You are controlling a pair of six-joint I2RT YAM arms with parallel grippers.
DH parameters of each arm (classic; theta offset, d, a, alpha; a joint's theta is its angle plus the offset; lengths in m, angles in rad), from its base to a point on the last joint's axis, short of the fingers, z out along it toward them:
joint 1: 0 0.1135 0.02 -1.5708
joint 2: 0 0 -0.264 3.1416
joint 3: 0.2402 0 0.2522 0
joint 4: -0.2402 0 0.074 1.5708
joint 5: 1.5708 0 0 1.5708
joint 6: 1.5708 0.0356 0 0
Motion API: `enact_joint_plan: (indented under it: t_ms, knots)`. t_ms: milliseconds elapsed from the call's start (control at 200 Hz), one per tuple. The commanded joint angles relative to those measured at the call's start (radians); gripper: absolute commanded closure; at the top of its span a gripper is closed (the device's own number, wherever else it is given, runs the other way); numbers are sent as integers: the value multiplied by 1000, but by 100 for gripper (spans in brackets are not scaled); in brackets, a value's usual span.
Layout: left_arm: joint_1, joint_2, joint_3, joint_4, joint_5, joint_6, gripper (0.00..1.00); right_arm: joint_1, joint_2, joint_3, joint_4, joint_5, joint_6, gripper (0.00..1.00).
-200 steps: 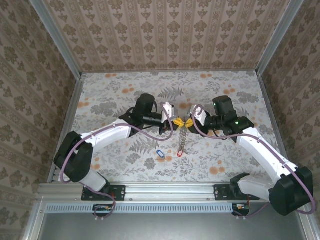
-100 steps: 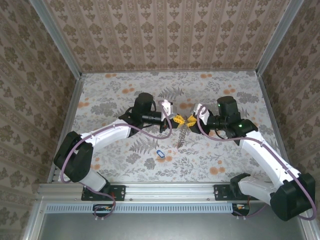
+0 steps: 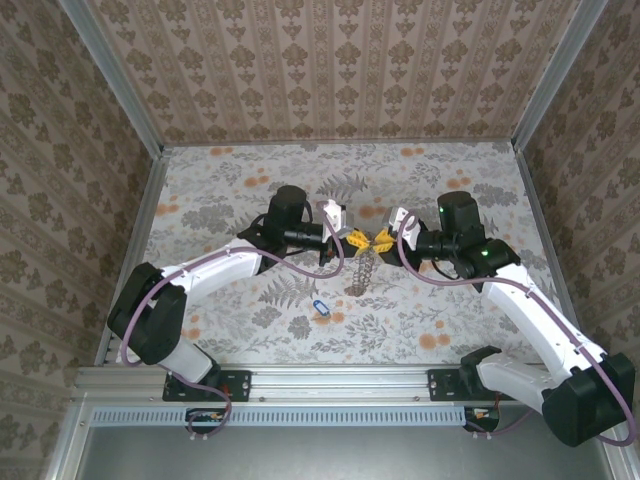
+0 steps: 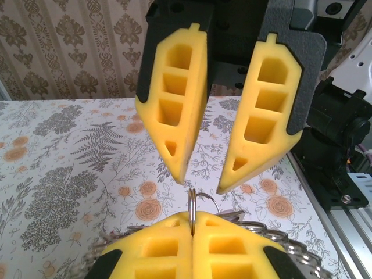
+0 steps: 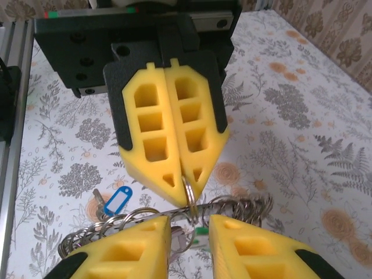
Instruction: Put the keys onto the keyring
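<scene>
The left gripper (image 5: 185, 181) pinches the keyring (image 5: 232, 206) above the floral desk (image 5: 302, 145), the right gripper (image 5: 189, 244) parted just opposite, a blue-tagged key (image 5: 116, 200) lying nearby.

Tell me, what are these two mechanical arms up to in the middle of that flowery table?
Two robot arms meet nose to nose over the table. The left pincer is shut on a thin wire loop of the keyring, and a chain of grey metal rings hangs below it. The right pincer faces it, open and drawn up close to that loop. A loose key with a blue tag lies on the table, not yet on the ring.
</scene>
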Motion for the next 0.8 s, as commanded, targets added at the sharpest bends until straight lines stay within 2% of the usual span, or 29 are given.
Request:
enact_joint_plan:
  t_ms: [0, 290, 435, 485, 545, 580, 650, 795]
  knots:
    - [-2, -22, 25, 22, 53, 6, 100, -4, 22, 33, 29, -34, -18, 75]
    - [-5, -26, 22, 30, 56, 0, 100, -4, 69, 48, 16, -43, -43, 76]
    - [-4, -26, 22, 31, 57, 1, 100, -4, 79, 55, 4, -63, -39, 87]
    - [-4, -26, 21, 27, 56, 2, 100, -5, 83, 61, -13, -61, -44, 94]
    - [-4, -27, 24, 12, 45, 10, 99, -3, 87, 74, -37, -54, -47, 96]
    - [-4, -27, 30, -9, 35, 21, 94, -3, 88, 87, -59, -50, -49, 100]
    - [-7, -24, 49, -96, 1, 74, 85, 1, 88, 111, -102, -36, -62, 100]
    - [-37, -3, 107, -316, -122, 220, 83, 32, 86, 164, -211, 39, -112, 100]
